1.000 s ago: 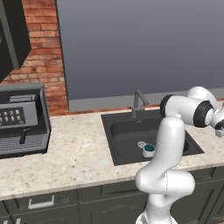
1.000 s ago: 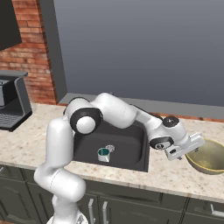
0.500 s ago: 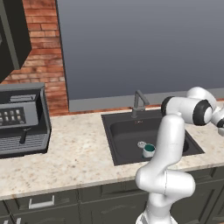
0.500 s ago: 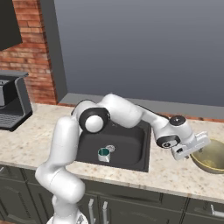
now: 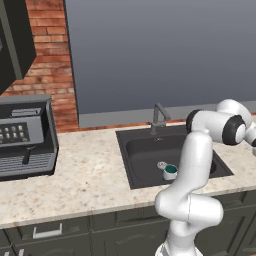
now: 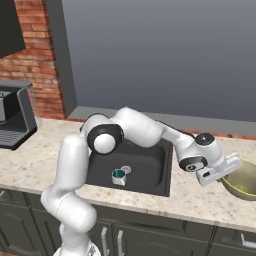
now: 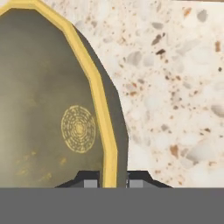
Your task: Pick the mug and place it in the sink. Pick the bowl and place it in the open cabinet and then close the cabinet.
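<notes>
The olive bowl [image 6: 243, 183] rests on the speckled counter right of the sink [image 6: 150, 170]. My gripper [image 6: 233, 166] is at its near-left edge. In the hand view the bowl's [image 7: 52, 109] yellow rim runs straight between my fingertips, and the gripper [image 7: 113, 183] is shut on that rim. The small white mug [image 5: 170, 171] with its teal inside stands in the dark sink [image 5: 145, 150] beside the drain; the right base view has the mug [image 6: 119, 174] there too. At the upper left hangs the dark cabinet [image 5: 15, 42].
A black coffee machine [image 5: 25, 135] stands on the counter at far left. The grey faucet [image 5: 159, 116] rises behind the basin. A brick wall backs the left side. Dark drawers with horizontal handles run under the counter.
The hand has reached further right to the bowl's edge, and the jaws have gone from wide open to shut on the rim. The mug has stayed in the sink.
</notes>
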You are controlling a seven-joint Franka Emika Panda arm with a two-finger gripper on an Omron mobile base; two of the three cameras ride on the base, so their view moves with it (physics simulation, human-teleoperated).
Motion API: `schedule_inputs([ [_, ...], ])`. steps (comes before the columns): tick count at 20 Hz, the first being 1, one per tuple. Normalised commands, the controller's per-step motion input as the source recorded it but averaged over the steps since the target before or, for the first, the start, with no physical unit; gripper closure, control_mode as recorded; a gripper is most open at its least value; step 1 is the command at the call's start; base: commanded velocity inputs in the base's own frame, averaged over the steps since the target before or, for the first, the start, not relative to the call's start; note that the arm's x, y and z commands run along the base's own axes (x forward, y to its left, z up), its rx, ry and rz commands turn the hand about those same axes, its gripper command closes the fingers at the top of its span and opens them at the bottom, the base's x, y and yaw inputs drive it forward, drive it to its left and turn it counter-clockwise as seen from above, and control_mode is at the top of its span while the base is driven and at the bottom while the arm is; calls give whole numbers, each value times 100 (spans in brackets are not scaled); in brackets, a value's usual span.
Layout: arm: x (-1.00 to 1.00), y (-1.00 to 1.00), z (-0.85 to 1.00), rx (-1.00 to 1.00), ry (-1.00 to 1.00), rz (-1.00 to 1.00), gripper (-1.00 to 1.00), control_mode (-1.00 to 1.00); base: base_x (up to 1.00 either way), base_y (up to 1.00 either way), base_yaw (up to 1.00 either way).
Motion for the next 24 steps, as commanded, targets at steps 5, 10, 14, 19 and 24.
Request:
schedule_inputs([
  [5,-22,35,26,-12,-15,11,100,-100,0,0,0],
  [10,-40,47,87,-6,-7,25,100,-100,0,0,0],
  [14,-44,56,77,-1,3,22,100,-100,0,0,0],
  [19,-17,70,85,-13,22,16,100,-100,0,0,0],
  [24,0,68,94,-20,33,14,100,-100,0,0,0],
])
